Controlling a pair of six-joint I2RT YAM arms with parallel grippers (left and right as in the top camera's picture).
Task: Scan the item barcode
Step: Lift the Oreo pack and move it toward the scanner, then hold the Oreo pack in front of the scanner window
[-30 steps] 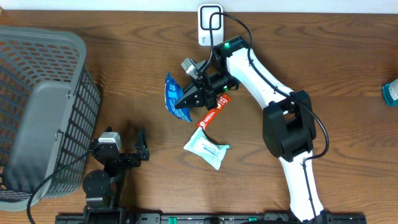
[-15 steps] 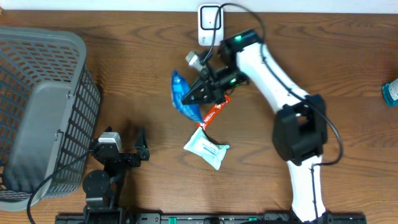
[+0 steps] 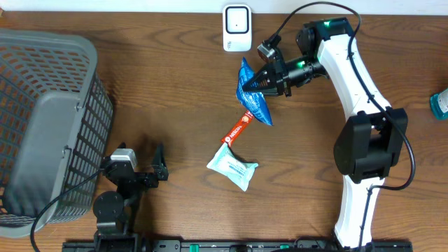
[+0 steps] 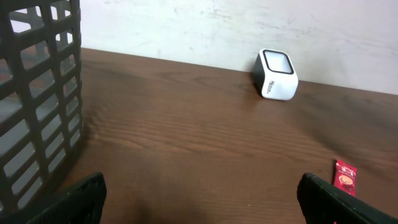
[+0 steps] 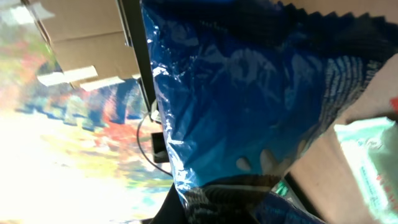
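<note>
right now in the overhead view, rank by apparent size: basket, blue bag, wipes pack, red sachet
1. gray basket
2. blue bag and wipes pack: look alike; the bag is held up nearer the camera
3. red sachet

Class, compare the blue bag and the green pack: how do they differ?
The blue bag is gripped by the right gripper; the green pack lies loose on the table. The bag is dark blue, the pack whitish green. Both are soft sealed packets.

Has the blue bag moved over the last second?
Yes. The blue bag, held by the right gripper, went rightward: from left of the red sachet to its far side, nearer the white scanner.
</note>
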